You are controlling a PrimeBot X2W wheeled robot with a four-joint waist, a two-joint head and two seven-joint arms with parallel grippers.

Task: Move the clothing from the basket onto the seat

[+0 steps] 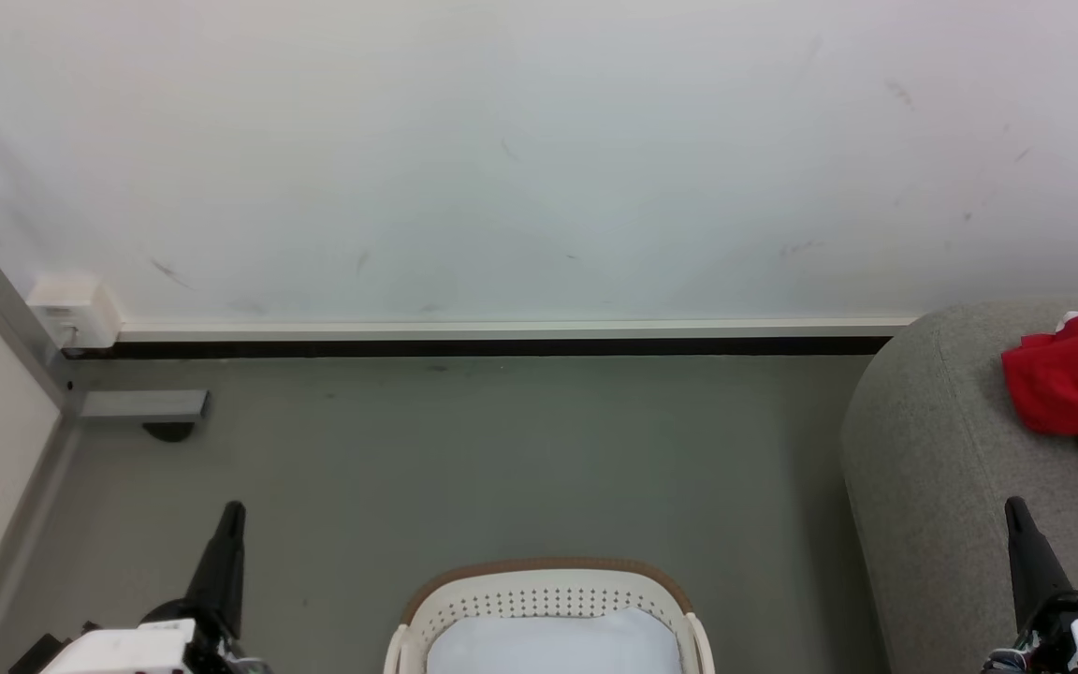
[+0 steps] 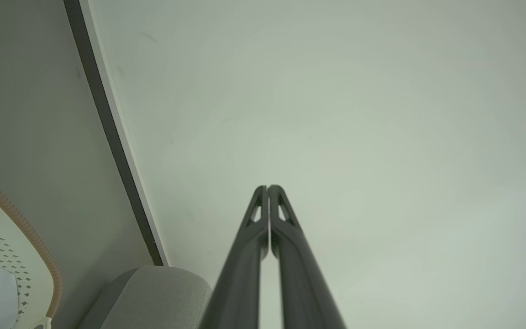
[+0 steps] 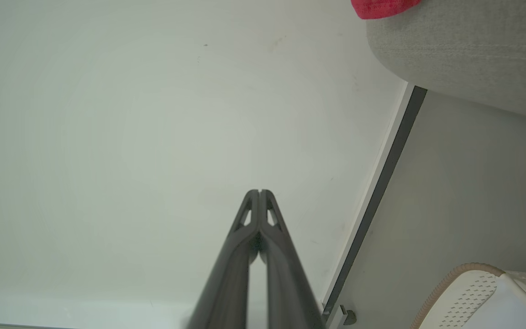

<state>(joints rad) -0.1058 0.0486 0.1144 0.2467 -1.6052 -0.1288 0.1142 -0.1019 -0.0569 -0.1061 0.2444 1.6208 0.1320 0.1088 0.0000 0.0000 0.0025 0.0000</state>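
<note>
Pressed together, left tool (image 2: 268, 188) and right tool (image 3: 259, 192) flank the basket (image 1: 548, 573). Right of it, the seat (image 1: 932, 449) bears red clothing (image 1: 1072, 379).

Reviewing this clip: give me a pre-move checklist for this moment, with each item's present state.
1. Left gripper empty, fingers together: ok.
2. Right gripper empty, fingers together: ok.
3. Basket in front, between the two arms: ok.
4. Basket emptied: not ok, a white cloth lies in it.
5. Red garment resting on the seat: ok.
6. More clothing under the white cloth: cannot tell.
</note>
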